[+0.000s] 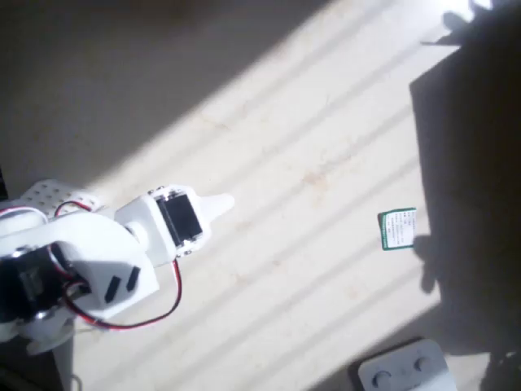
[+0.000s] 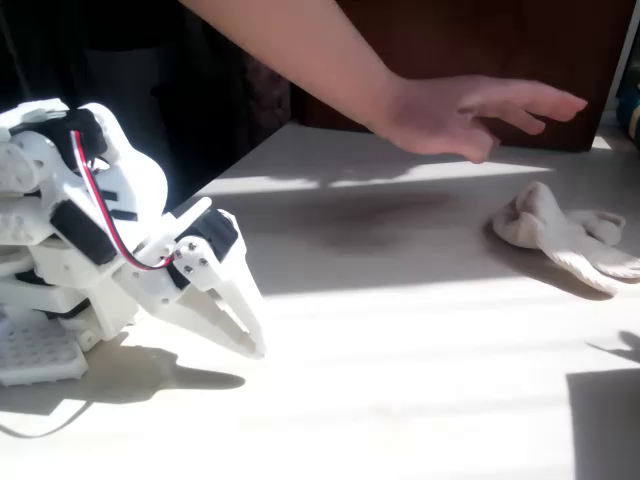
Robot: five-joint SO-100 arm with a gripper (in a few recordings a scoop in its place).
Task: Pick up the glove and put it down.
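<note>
1. The white gripper (image 2: 245, 320) sits nearest in the fixed view, folded low by the arm's base, its fingers (image 2: 238, 300) lying close together with only a narrow gap, tips at the table (image 2: 400, 400), nothing between them. In the overhead view the gripper (image 1: 218, 204) points right from the arm, and there I cannot tell the gap.
2. One red wire (image 2: 100, 215) loops over the arm.
3. One glove (image 2: 560, 235), cream and lumpy, lies on the table at the right in the fixed view, well apart from the gripper.
4. One person's hand (image 2: 470, 115) hovers above the table, left of the glove, not touching it.
5. The overhead view adds one small green card (image 1: 398, 229) in sunlight and one grey device (image 1: 404, 371) with two round buttons at the bottom edge.
</note>
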